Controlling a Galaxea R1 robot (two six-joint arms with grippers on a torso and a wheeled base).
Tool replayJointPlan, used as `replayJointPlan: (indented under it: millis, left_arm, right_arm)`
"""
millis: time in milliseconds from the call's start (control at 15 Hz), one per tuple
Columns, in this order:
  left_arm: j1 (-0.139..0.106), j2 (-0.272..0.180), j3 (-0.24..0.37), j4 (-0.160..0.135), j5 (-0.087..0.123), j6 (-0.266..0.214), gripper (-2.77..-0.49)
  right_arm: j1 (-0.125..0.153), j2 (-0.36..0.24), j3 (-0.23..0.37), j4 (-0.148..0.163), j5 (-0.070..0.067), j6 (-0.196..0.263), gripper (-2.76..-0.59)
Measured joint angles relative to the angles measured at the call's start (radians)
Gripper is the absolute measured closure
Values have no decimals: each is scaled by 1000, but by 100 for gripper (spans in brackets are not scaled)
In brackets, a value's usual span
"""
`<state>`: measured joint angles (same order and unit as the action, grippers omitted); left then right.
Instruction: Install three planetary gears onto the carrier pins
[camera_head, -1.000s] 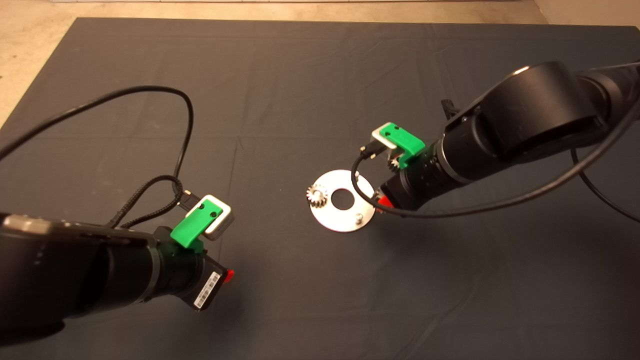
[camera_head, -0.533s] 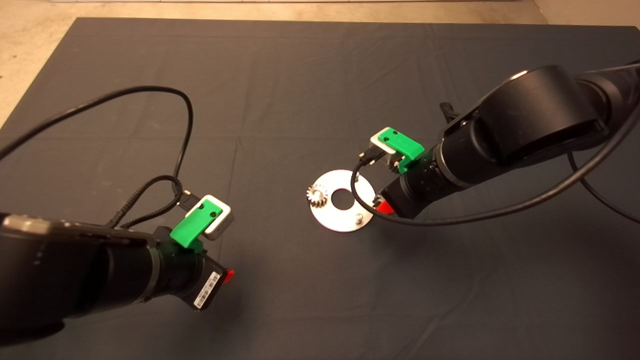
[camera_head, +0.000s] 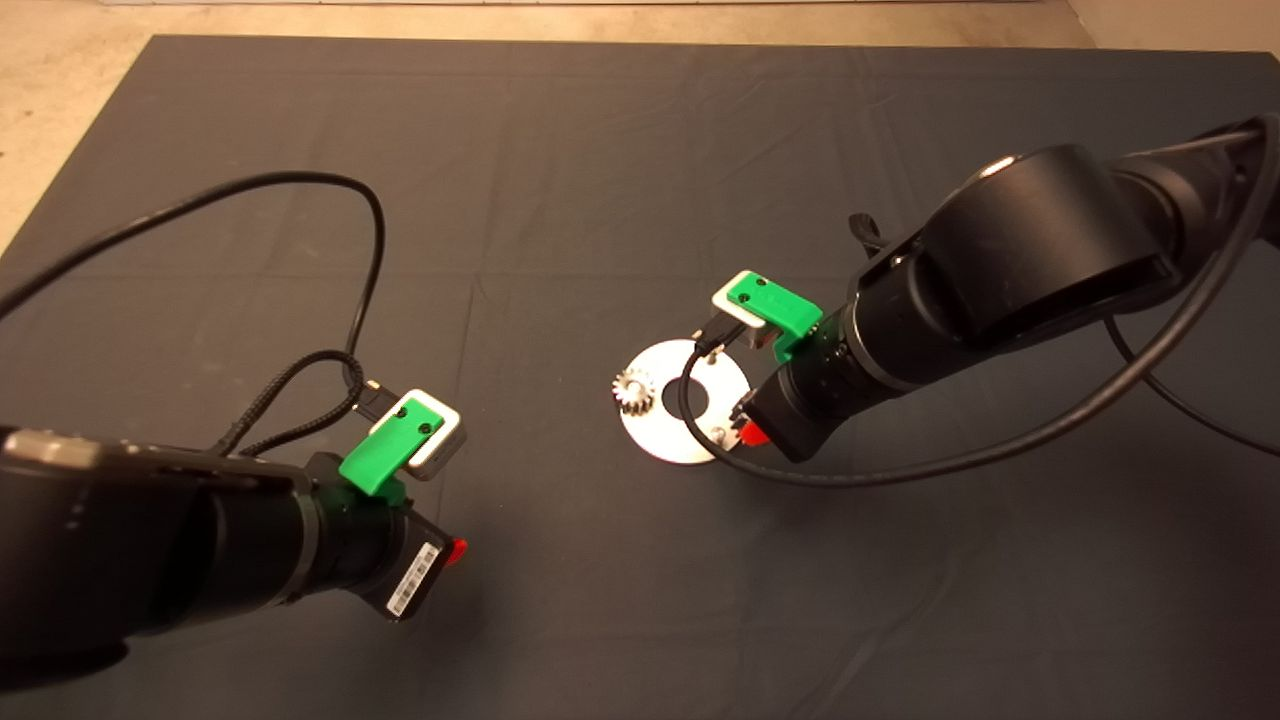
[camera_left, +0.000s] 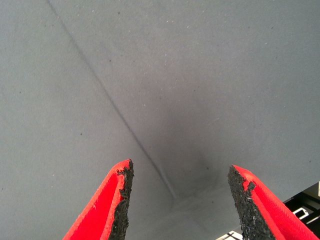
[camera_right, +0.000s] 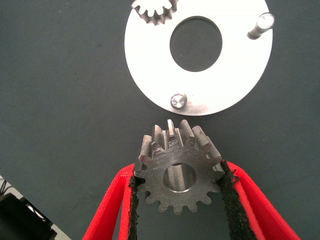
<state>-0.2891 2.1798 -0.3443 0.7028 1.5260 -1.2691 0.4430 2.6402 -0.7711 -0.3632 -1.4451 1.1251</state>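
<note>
The silver disc (camera_head: 672, 440) lies flat on the dark mat (camera_head: 640, 150), and it serves here as the landmark.

The right gripper (camera_right: 178, 192) holds one planetary gear (camera_right: 178, 172) between its two red fingers. The black pads (camera_right: 131, 200) press on the teeth at both sides of the gear, and the bore of the gear shows open between them. In the right wrist view this held gear hangs just outside the rim of the disc, near one bare carrier pin (camera_right: 177, 100) that stands close to the rim. The gear does not sit on the pin; it is beside it, and how high above the mat it is cannot be told. A second bare pin (camera_right: 260, 24) stands farther round the disc, on the other side of the central hole.

Another gear (camera_head: 633, 390) already sits on the disc, at the rim on the side that faces the left arm. In the head view the right arm comes to the disc from the opposite side, and its gripper (camera_head: 745, 428) is at the rim of the disc, partly covering it.

The left gripper (camera_left: 180, 200) is well apart from the disc, over bare mat. Its fingers (camera_left: 114, 202) stand wide apart with nothing between them.
</note>
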Motion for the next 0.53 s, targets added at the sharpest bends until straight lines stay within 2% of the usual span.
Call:
replayJointPlan:
  millis: [67,133,200,267,333,533]
  left_arm:
    - [0,0,0,0,0,0,-131]
    - [0,0,0,0,0,0,-131]
    - [0,0,0,0,0,0,-131]
    - [0,0,0,0,0,0,-131]
    - [0,0,0,0,0,0,-131]
    - [0,0,0,0,0,0,-131]
  right_arm:
    - [-8,3,-1,0,-3,-15,-94]
    - [-14,6,-5,0,-18,-32,-94]
    - [-27,8,-12,0,-37,-48,-93]
    - [-47,8,-22,0,-51,-60,-93]
    - [-60,8,-30,-1,-53,-62,-93]
    - [-61,12,-64,-6,-53,-69,-93]
